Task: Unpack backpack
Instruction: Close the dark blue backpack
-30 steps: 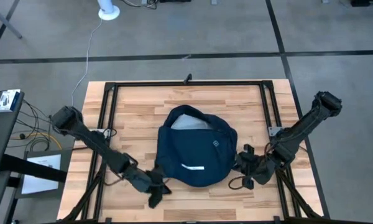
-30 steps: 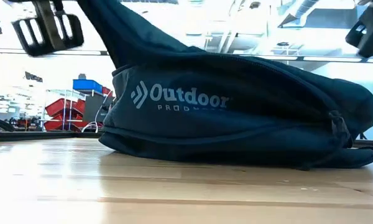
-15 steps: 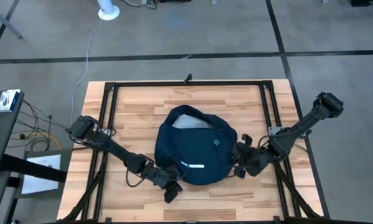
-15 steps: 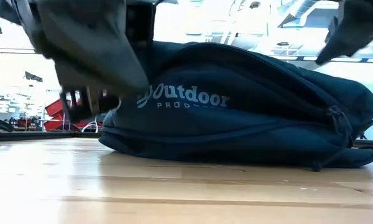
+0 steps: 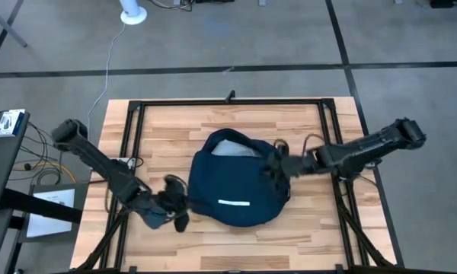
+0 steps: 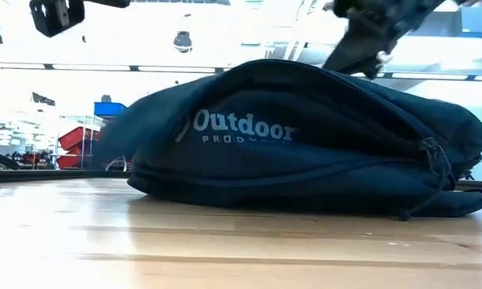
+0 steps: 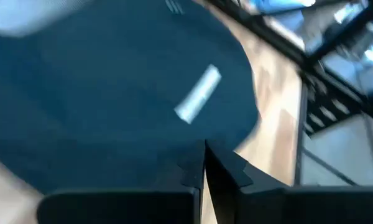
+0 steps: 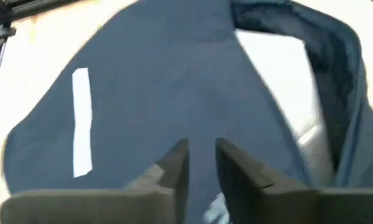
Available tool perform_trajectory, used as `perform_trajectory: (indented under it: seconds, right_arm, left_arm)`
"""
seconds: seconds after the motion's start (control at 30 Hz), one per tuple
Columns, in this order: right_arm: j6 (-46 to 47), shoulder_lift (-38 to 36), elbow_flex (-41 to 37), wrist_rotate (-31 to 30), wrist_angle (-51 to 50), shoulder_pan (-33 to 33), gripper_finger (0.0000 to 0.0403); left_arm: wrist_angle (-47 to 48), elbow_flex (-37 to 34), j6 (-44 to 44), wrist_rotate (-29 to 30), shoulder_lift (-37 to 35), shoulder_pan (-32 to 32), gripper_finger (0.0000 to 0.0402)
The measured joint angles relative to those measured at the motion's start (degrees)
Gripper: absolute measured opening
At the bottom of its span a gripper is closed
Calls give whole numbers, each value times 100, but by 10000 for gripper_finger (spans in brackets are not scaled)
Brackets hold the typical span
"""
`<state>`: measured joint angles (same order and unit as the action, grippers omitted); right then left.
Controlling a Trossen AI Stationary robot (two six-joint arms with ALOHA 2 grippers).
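The dark navy backpack [image 5: 240, 183] lies flat in the middle of the wooden table, its white stripe [image 5: 234, 202] toward the front. Its mouth gapes at the far end, where something pale [image 5: 230, 149] shows inside. My right gripper [image 5: 274, 169] hovers over the backpack's right shoulder. In the right wrist view the gripper [image 8: 202, 155] is slightly open above the navy fabric, with nothing between its fingers. My left gripper [image 5: 179, 215] sits off the backpack's front left corner. In the left wrist view it [image 7: 204, 168] is shut and empty. In the low view the backpack [image 6: 305, 136] fills the middle.
A black metal frame [image 5: 129, 144] runs along the table's sides and back edge. A side cart [image 5: 4, 125] with cables stands off the left. Bare wood [image 5: 175, 129] surrounds the backpack.
The right arm swung from the backpack's right side up over its top, and its fingers parted a little. The left gripper slid in along the front edge, then back out left.
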<state>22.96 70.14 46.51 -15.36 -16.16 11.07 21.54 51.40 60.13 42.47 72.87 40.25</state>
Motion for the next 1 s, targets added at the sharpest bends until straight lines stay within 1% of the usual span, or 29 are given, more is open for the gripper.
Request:
perform_trajectory:
  seconds: [0.07,0.13,0.2,0.3,0.4,0.5,0.6,0.7,0.77,0.83,0.93,0.97,1.0]
  right_arm:
    - [-471,91,8,377,177,-433,114]
    - [-1062,294,8,659,437,-785,148]
    - [-1534,552,8,901,776,-1052,179]
    - [-1955,987,20,1300,1298,-1434,212]
    - [-2006,1445,262,1627,1208,-1800,229]
    - [-1819,1854,543,2051,702,-2057,232]
    - [-1805,2147,746,2505,346,-2157,230]
    - [-1803,2320,852,3025,246,-2175,214]
    - [-1801,2374,863,3091,172,-2148,184]
    - [-1805,2381,871,3098,125,-2097,133]
    - [-1828,2346,871,2950,143,-1976,35]
    - [-1823,2303,871,2884,169,-1937,20]
    - [-1790,2243,871,2861,226,-1913,14]
  left_arm:
    - [222,2,2,263,-171,48,0]
    - [338,2,-4,352,-221,59,0]
    - [353,2,-83,375,-187,59,0]
    - [349,2,-87,375,24,61,0]
    - [347,2,54,328,281,77,0]
    - [341,2,281,195,527,144,0]
    - [341,2,470,165,728,236,0]
    - [347,2,558,167,860,302,0]
    - [354,2,569,167,899,314,0]
    - [341,2,571,173,893,314,0]
    - [350,2,558,228,893,313,0]
    - [349,2,545,259,892,312,0]
    - [348,2,530,283,891,312,0]
